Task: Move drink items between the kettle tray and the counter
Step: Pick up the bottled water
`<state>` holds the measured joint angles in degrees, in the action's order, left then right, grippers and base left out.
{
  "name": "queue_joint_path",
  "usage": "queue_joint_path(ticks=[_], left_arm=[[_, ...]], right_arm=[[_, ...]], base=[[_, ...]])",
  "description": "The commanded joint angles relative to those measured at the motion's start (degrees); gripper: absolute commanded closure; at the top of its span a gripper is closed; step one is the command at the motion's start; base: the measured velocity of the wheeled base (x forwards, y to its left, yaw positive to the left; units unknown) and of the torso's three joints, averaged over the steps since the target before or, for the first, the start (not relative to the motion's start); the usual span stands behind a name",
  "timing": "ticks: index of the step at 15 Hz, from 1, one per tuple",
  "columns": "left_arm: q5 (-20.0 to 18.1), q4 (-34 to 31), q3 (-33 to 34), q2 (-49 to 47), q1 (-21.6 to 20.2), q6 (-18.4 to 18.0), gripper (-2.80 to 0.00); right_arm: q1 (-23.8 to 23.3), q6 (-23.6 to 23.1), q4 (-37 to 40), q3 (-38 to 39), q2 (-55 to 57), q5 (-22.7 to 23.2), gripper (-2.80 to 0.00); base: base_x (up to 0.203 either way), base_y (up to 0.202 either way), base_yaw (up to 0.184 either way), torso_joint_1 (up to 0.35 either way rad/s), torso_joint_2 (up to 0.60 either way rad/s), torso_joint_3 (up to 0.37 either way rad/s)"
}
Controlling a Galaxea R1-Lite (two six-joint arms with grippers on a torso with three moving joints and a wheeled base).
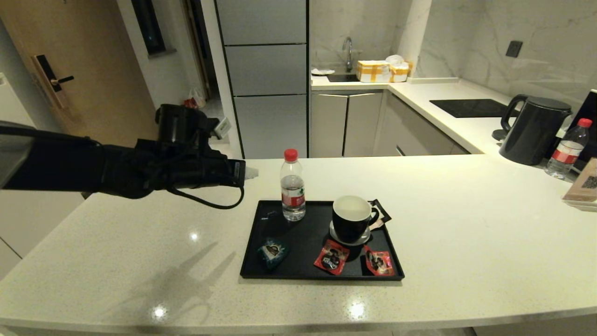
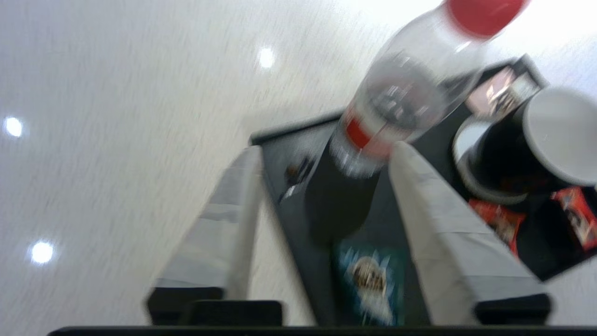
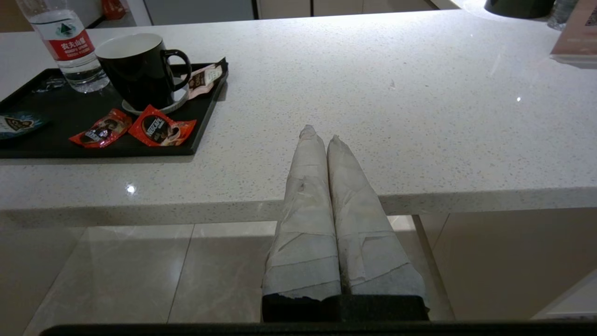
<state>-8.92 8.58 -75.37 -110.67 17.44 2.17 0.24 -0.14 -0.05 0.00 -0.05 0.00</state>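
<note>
The clear water bottle (image 1: 292, 186) with red cap and red label stands upright at the back left of the black kettle tray (image 1: 322, 277). The teal-blue sachet (image 1: 273, 252) lies flat at the tray's front left. My left gripper (image 1: 252, 173) hovers above the off-white counter (image 1: 466, 224), just left of the bottle and apart from it. In the left wrist view this gripper (image 2: 326, 149) is open and empty, with the bottle (image 2: 406, 88) and sachet (image 2: 371, 280) beyond its fingers. My right gripper (image 3: 322, 135) is shut and empty, low at the counter's front edge.
A black mug (image 1: 352, 219) on a saucer, two red sachets (image 1: 331, 256) (image 1: 379, 262) and a pale sachet (image 1: 382, 214) share the tray. A black kettle (image 1: 531, 130), a second bottle (image 1: 566, 149) and a card (image 1: 583, 184) stand far right; a hob panel (image 1: 466, 107) lies behind.
</note>
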Motion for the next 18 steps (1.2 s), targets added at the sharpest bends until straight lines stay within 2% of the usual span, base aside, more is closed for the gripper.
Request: queue_joint_path(ticks=[1,3,5,6,8,14,16,18], left_arm=[[0.69,6.25,3.29,0.69,2.15,-0.04,-2.8],[3.02,14.84,8.07,-0.16,4.91,-0.46,-2.8],[8.3,22.44,11.21,-2.35,8.04,-0.67,-2.8],[8.33,22.46,11.22,-2.35,8.05,-0.69,-2.8],[9.2,23.24,12.65,-2.32,11.07,-0.93,-2.8],[10.05,24.0,12.03,-5.09,11.82,-1.03,-2.8],[13.21,24.25,8.76,-10.2,12.13,-0.96,-2.8],[18.68,24.35,2.94,-15.9,12.29,-0.78,-2.8]], right_arm=[[0.02,-0.04,0.05,0.0,0.05,0.0,0.0],[0.02,-0.04,0.05,0.0,0.05,0.0,0.0],[0.02,-0.04,0.05,0.0,0.05,0.0,0.0],[0.02,-0.04,0.05,0.0,0.05,0.0,0.0],[0.02,-0.04,0.05,0.0,0.05,0.0,0.0],[0.02,-0.04,0.05,0.0,0.05,0.0,0.0],[0.02,-0.04,0.05,0.0,0.05,0.0,0.0],[0.02,-0.04,0.05,0.0,0.05,0.0,0.0]], base=[[0.0,0.0,0.0,0.0,0.0,0.0],[0.0,0.0,0.0,0.0,0.0,0.0],[0.0,0.0,0.0,0.0,0.0,0.0],[0.0,0.0,0.0,0.0,0.0,0.0],[0.0,0.0,0.0,0.0,0.0,0.0],[0.0,0.0,0.0,0.0,0.0,0.0],[0.0,0.0,0.0,0.0,0.0,0.0],[0.0,0.0,0.0,0.0,0.0,0.0]])
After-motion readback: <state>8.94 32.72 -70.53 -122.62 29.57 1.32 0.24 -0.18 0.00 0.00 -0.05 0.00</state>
